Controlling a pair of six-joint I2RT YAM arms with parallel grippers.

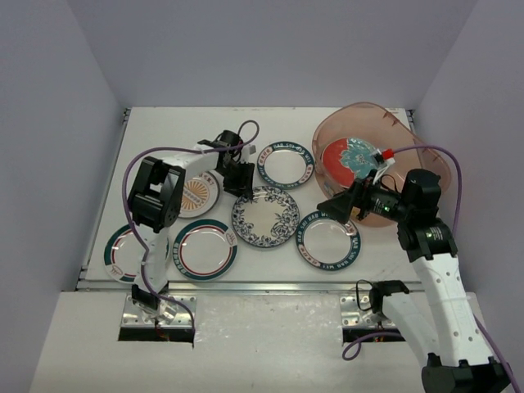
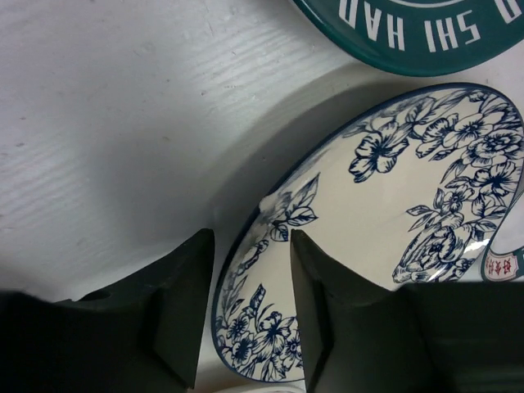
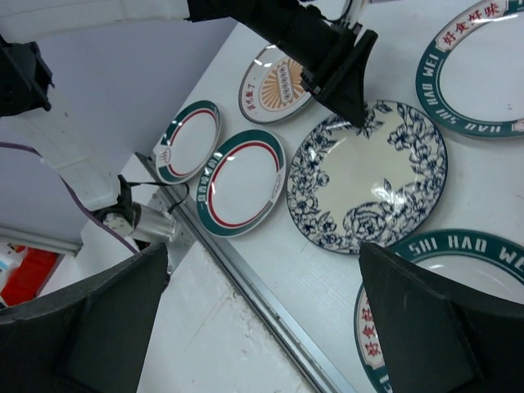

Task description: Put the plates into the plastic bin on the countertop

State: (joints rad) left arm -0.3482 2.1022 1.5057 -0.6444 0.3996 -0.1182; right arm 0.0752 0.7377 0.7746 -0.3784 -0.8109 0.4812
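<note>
A blue floral plate [image 1: 264, 215] lies mid-countertop [image 1: 164, 131]. My left gripper [image 1: 240, 182] is down at its far-left rim. In the left wrist view the gripper [image 2: 252, 246] straddles that rim of the blue floral plate [image 2: 393, 188], one finger over the table, the other over the plate, jaws narrowed with gaps still showing. My right gripper [image 1: 340, 205] hangs wide open and empty beside the plastic bin [image 1: 417, 155], above a teal-rimmed lettered plate [image 1: 327, 243]. A red-teal floral plate [image 1: 352, 160] lies in the bin.
Other plates on the table: a teal lettered one [image 1: 286, 164], an orange sunburst one [image 1: 199, 194] partly under my left arm, two teal-and-red ringed ones [image 1: 205, 249] [image 1: 124, 252]. The metal front edge [image 1: 246, 285] runs along the near side.
</note>
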